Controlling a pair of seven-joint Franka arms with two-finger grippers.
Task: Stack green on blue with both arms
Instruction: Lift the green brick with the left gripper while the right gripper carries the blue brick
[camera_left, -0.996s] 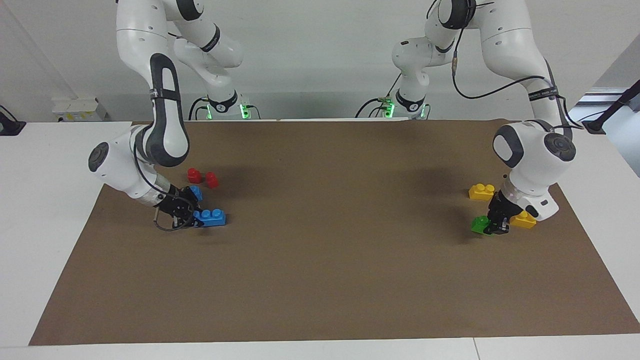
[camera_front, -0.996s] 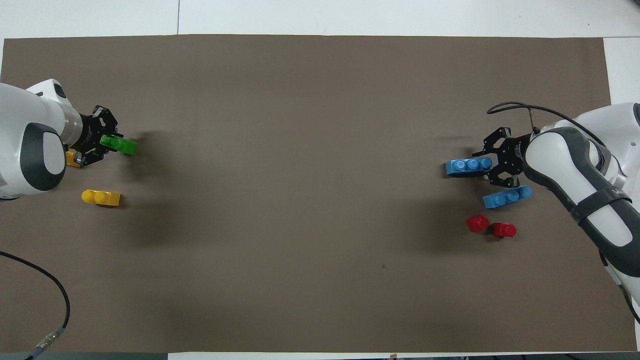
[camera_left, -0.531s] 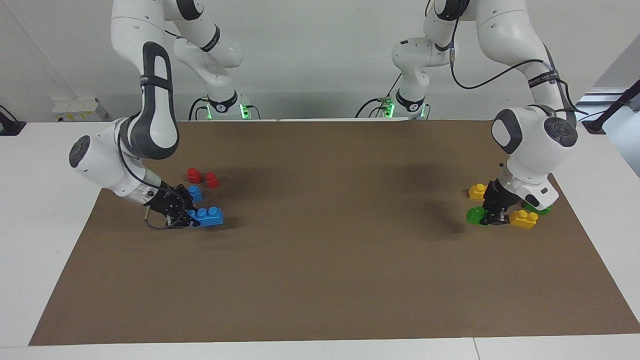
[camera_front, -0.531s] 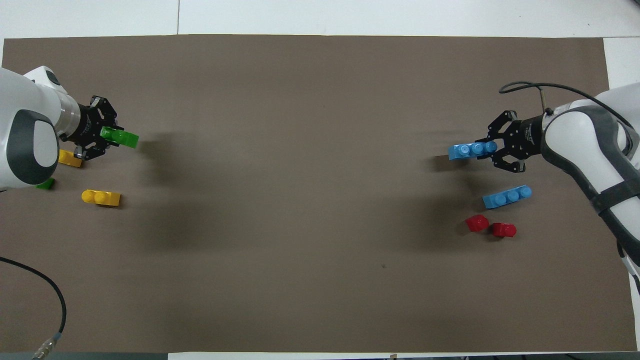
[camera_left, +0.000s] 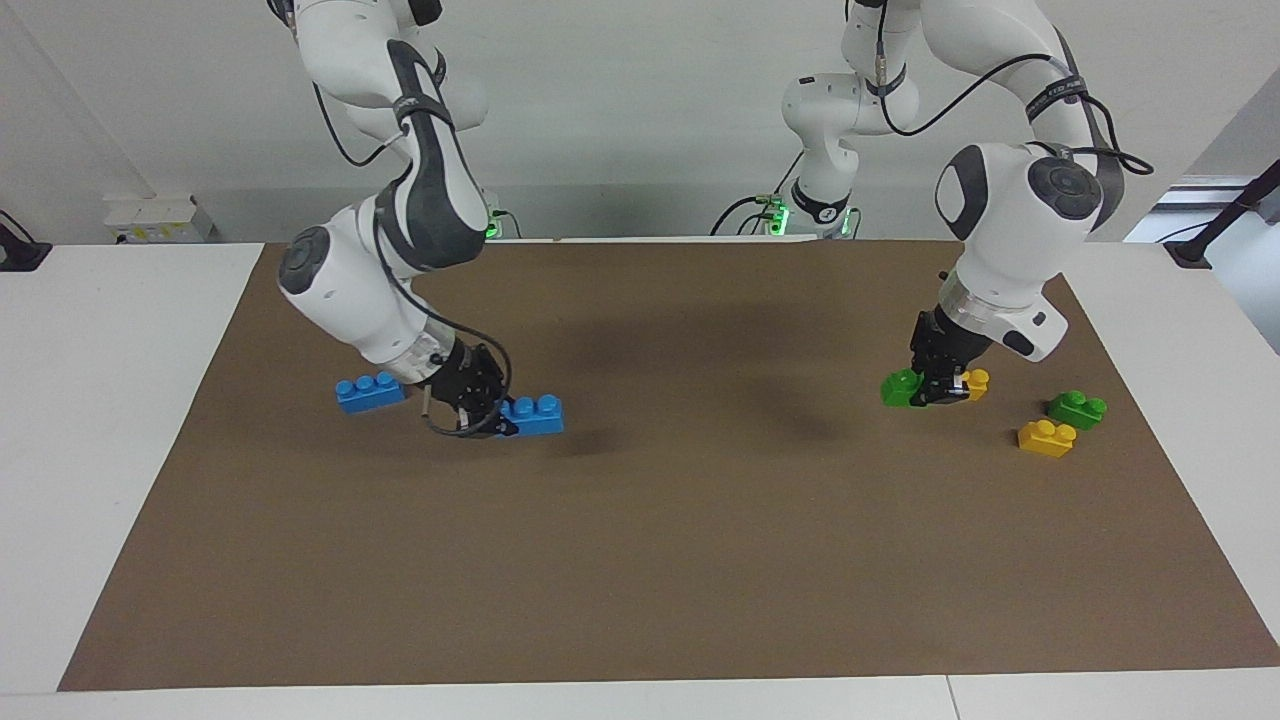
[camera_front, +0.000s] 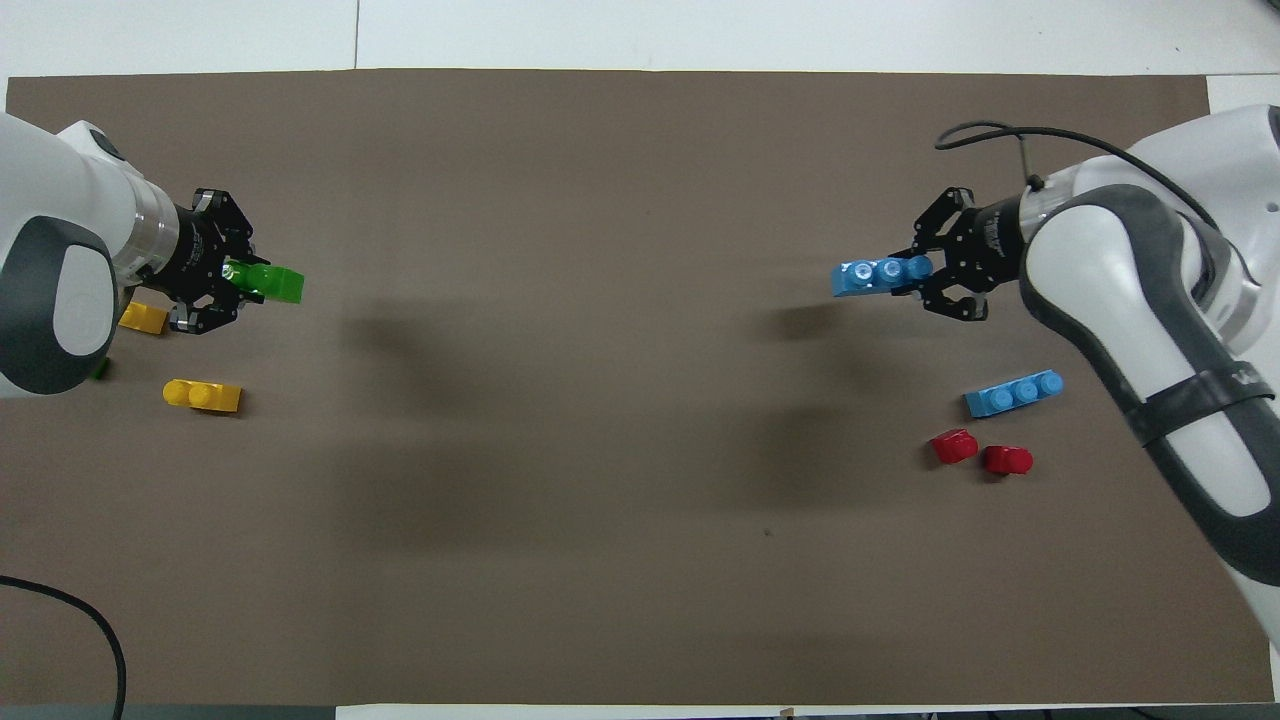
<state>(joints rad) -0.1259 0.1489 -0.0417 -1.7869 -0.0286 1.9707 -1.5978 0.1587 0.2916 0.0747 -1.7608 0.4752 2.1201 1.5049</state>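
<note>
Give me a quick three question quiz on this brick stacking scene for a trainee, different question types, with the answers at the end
1. Multiple choice: what does the left gripper hold? A) a red brick B) a green two-stud brick C) a yellow brick
2. True or false: the right gripper is shut on a blue three-stud brick lifted off the brown mat.
3. Fill in: the other blue brick lies on the mat beside two small ____ bricks.

Key: 1 B. 2 true. 3 red.
</note>
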